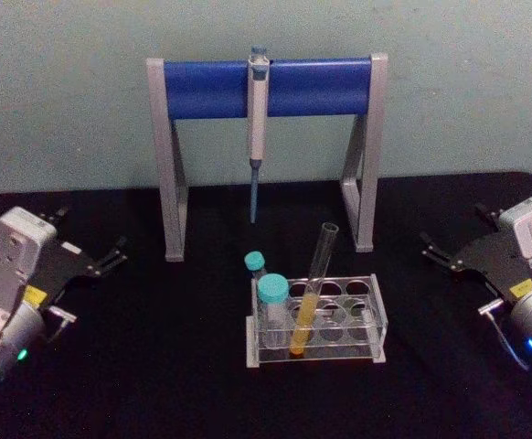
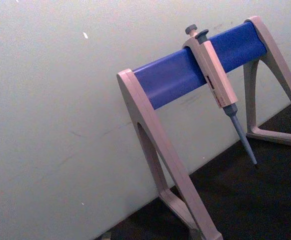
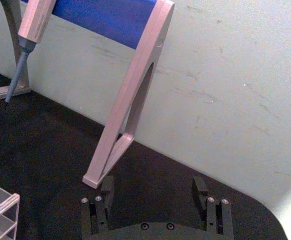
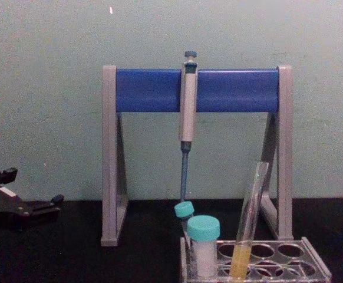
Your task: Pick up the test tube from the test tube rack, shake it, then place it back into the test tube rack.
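Note:
The test tube [image 1: 313,291] stands tilted in the test tube rack [image 1: 377,320] at the table's front centre, with yellow-orange liquid in its lower part. From the chest it is a slim clear test tube [image 4: 249,218] rising out of the rack [image 4: 316,265]. My left gripper [image 1: 90,230] rests open at the far left of the table, well away from the rack, and also appears at the chest view's left edge [image 4: 30,187]. My right gripper [image 1: 453,230] sits open at the far right, its fingers [image 3: 107,186] wide apart and holding nothing. A corner of the rack [image 3: 0,206] is visible in the right wrist view.
Two teal-capped vials [image 1: 271,294] [image 1: 254,263] stand in the rack's left holes, beside the tube. Behind the rack is a grey-and-blue pipette stand [image 1: 211,89] with a grey pipette [image 1: 257,119] hanging from it. Black tabletop lies bare between each gripper and the rack.

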You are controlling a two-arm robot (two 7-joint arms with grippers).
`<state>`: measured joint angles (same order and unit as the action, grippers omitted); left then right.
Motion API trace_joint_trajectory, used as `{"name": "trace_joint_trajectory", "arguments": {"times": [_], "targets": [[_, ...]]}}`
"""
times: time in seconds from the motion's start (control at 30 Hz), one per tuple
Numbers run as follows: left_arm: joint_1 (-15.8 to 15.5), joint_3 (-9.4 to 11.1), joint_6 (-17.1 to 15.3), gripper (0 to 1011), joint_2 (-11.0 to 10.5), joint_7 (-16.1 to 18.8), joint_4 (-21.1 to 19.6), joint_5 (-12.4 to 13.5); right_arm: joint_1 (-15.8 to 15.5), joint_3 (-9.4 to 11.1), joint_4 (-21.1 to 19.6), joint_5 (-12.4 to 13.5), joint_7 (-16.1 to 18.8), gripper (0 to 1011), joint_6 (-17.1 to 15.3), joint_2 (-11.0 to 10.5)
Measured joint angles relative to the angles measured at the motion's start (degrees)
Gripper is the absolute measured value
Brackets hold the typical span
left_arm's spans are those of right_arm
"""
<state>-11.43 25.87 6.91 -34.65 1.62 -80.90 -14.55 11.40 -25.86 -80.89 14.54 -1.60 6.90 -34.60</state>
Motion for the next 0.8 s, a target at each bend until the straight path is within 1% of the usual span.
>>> {"name": "trace_joint_trajectory", "arguments": {"times": [0.8], "targets": [[0.0,0.0,0.0,1001,0.0,0.0,0.0,0.0,0.04,0.0,-0.01,0.0,-0.03,1000,0.0,-0.04]]}}
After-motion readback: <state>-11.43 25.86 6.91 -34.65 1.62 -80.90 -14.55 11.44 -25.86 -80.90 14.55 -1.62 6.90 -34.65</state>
